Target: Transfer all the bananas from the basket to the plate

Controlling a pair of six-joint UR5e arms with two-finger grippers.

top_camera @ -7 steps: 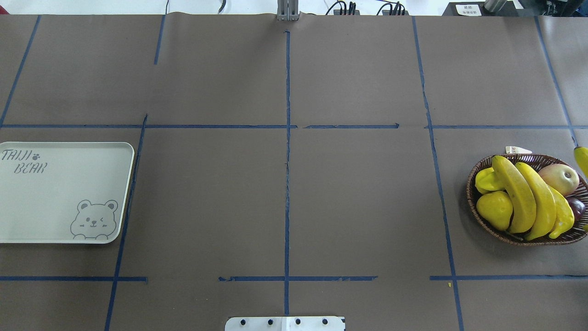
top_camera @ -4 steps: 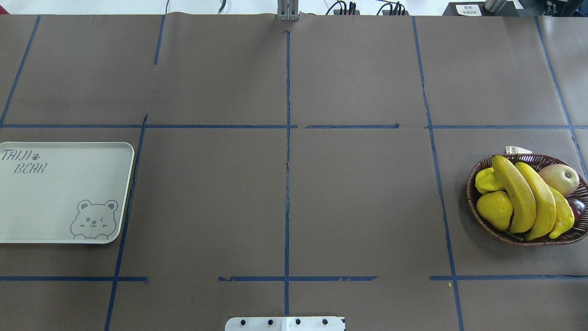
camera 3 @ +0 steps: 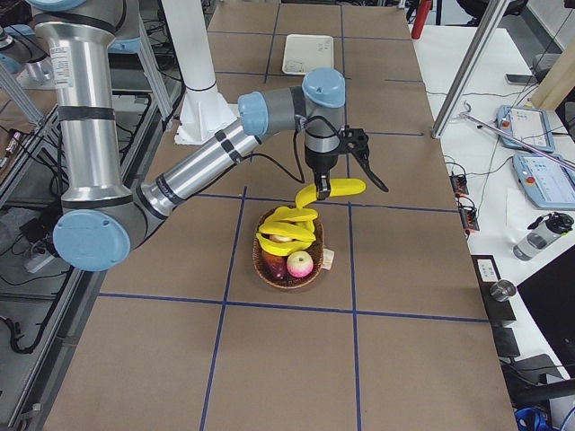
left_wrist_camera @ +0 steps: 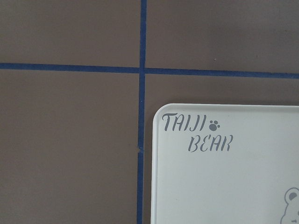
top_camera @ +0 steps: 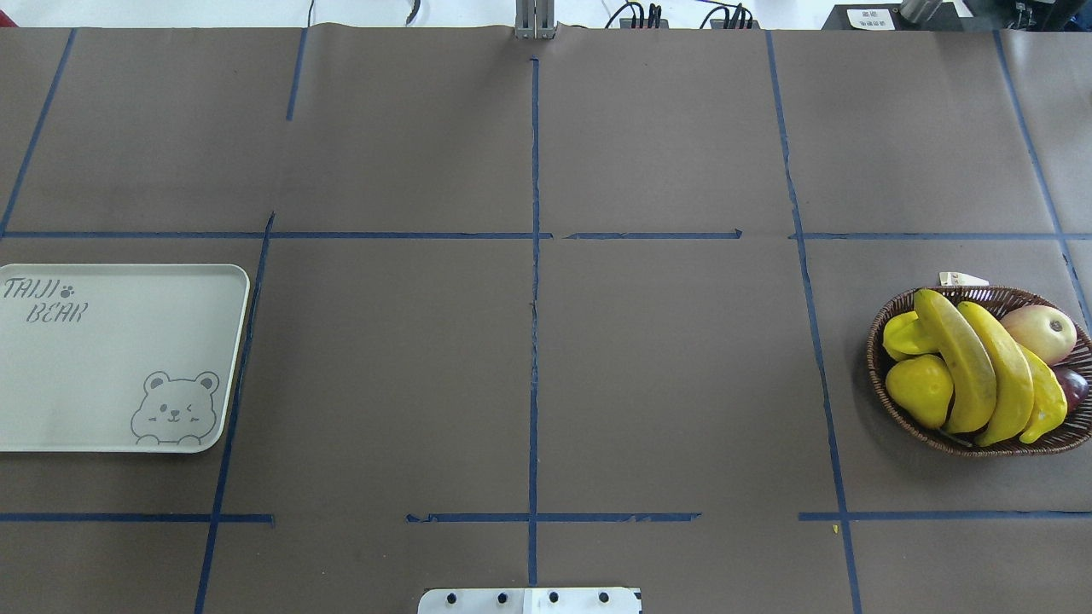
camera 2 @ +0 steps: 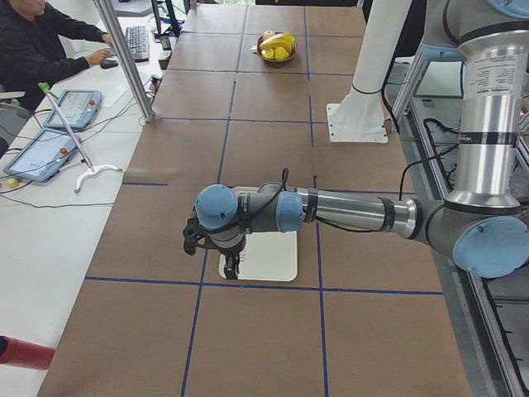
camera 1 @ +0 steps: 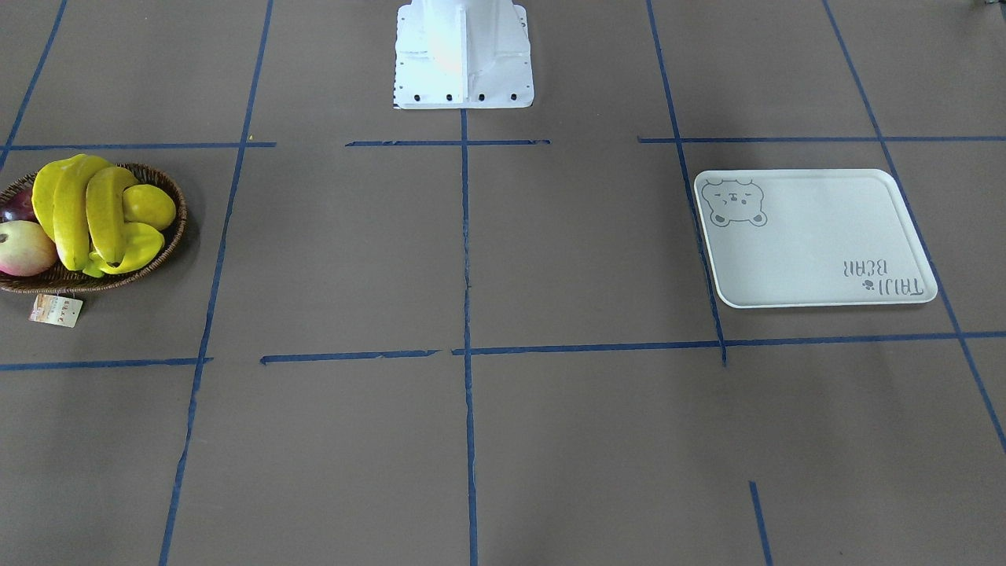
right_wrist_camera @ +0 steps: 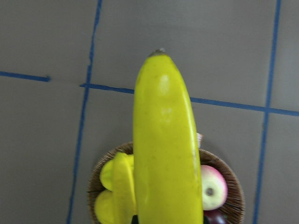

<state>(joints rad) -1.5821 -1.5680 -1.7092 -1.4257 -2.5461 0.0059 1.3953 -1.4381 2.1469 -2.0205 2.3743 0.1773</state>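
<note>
A robot's right arm reaches out over a brown-papered bench (top_camera: 665,358) marked with blue tape, and its right tool (camera 3: 322,186) sits directly above a wicker basket (top_camera: 871,362) of fruit. One lifted banana (camera 3: 340,189) hangs at that tool, clear of the basket's rim. The tool's jaws are closed on the banana. The lifted banana is long, curved, smooth, glossy yellow with a dark tip, and looks like plastic. In the wrist view it fills the middle of the frame, with the basket below it. The other bananas (top_camera: 964,362) lie side by side in the basket: two are plain to see, and there seems to be a third. With them are an apple (top_camera: 1036,331), a dark purple fruit (top_camera: 1071,385) and other yellow fruit (top_camera: 920,388). The plate (top_camera: 102,375), an off-white tray with a bear print, lies bare at the bench end farthest from the basket. The left tool (camera 2: 232,263) hovers over the plate's corner, and whether it is open or closed cannot be told. The step in hand appears to be carrying this first banana away from the basket. It would go best with the banana kept high until it is well past the rim. The right arm may not reach that far, so a hand-over to the left arm may be needed. The smooth skin could slip or swing. The banana is best laid flat near one edge of the plate, which leaves room for the others.
</note>
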